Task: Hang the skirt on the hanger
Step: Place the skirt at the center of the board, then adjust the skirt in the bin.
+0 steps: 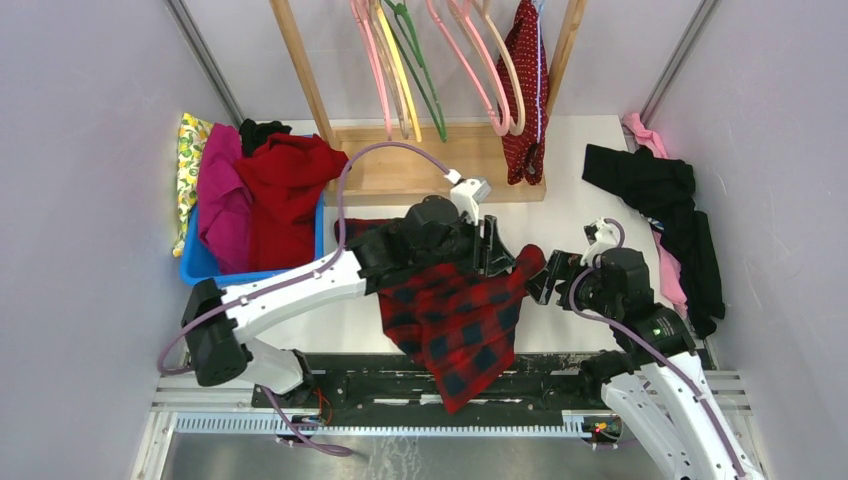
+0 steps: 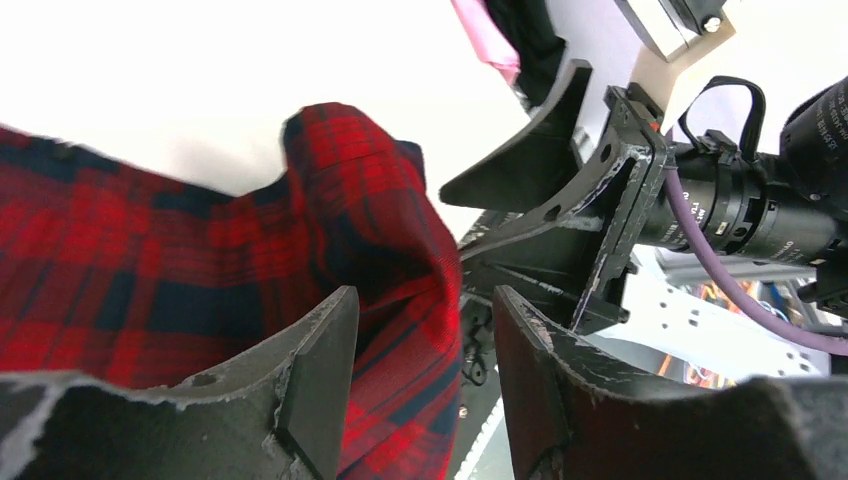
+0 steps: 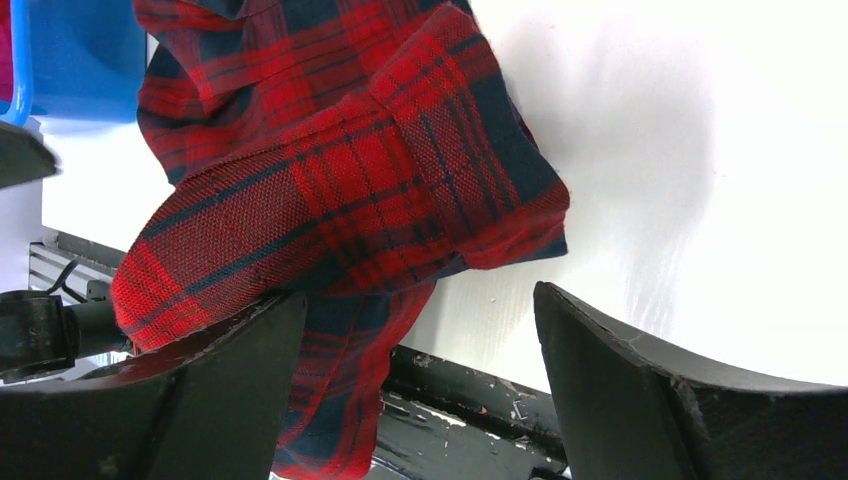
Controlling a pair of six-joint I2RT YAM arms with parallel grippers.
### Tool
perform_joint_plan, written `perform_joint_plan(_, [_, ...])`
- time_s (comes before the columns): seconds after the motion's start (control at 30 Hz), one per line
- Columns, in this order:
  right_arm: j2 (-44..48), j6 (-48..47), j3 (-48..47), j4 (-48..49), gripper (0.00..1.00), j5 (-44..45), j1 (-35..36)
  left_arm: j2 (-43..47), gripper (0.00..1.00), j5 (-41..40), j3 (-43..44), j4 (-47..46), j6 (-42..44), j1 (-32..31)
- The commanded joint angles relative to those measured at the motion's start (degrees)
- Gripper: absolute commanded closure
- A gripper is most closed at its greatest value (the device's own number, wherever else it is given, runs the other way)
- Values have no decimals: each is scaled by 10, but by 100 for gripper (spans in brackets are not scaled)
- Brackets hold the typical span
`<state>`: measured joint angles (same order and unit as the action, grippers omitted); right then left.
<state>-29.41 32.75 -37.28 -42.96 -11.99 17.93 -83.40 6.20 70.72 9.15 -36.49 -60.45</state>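
The dark-red polka-dot skirt (image 1: 523, 90) hangs from the wooden rack at the back right, with a thin pale blue hanger (image 1: 542, 70) line along its right edge. Both grippers are far from it, at a red-and-black plaid garment (image 1: 455, 320) that drapes over the table's near edge. My left gripper (image 1: 492, 245) (image 2: 422, 292) is open, and a fold of the plaid garment (image 2: 150, 270) hangs loose between its fingers. My right gripper (image 1: 545, 275) (image 3: 418, 292) stands open facing it. The plaid garment's (image 3: 330, 160) corner lies over its left finger.
A blue bin (image 1: 200, 262) at the left holds magenta and red cloths. Pink hangers (image 1: 480, 60) and a green hanger (image 1: 420, 60) hang on the rack above its wooden base (image 1: 420, 170). A black garment (image 1: 660, 190) and pink cloth (image 1: 668, 275) lie at the right wall.
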Motion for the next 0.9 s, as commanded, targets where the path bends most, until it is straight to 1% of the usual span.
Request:
perform_joint_plan(0.0, [-14,5,-27,36,10,-6,0,70,40,-110,15,83,46,1])
perform_joint_plan(0.13, [-30,0,-44,42,10,-12,0,129,41,-217,-18,153,21,8])
perform_joint_plan(0.17, [-37,-2,-48,45,10,-14,0,146,41,-237,-30,171,13,16])
perform_joint_plan(0.23, [-53,-2,-53,55,10,-21,0,183,41,-251,-58,187,-1,51])
perform_joint_plan(0.33, [-77,-1,-58,78,11,-31,0,219,40,-239,-99,204,-13,139])
perform_joint_plan(0.4, [-85,-1,-61,85,11,-32,0,240,40,-254,-126,207,-18,192])
perform_joint_plan(0.53, [-96,1,-60,102,11,-47,0,261,31,-313,-138,207,-22,286])
perform_joint_plan(0.57, [-97,4,-58,106,11,-52,0,257,30,-314,-133,204,-16,314])
perform_joint_plan(0.6, [-98,5,-57,109,11,-57,0,250,23,-315,-125,201,-11,348])
perform_joint_plan(0.63, [-99,6,-56,111,11,-60,1,238,20,-311,-113,205,-6,382])
perform_joint_plan(0.7, [-99,5,-56,112,11,-66,0,205,18,-304,-88,213,-2,446])
perform_joint_plan(0.77, [-102,2,-57,112,11,-71,0,177,18,-265,-69,216,-10,524])
perform_joint_plan(0.87, [-104,1,-59,114,11,-81,0,134,17,-222,-49,215,-27,604])
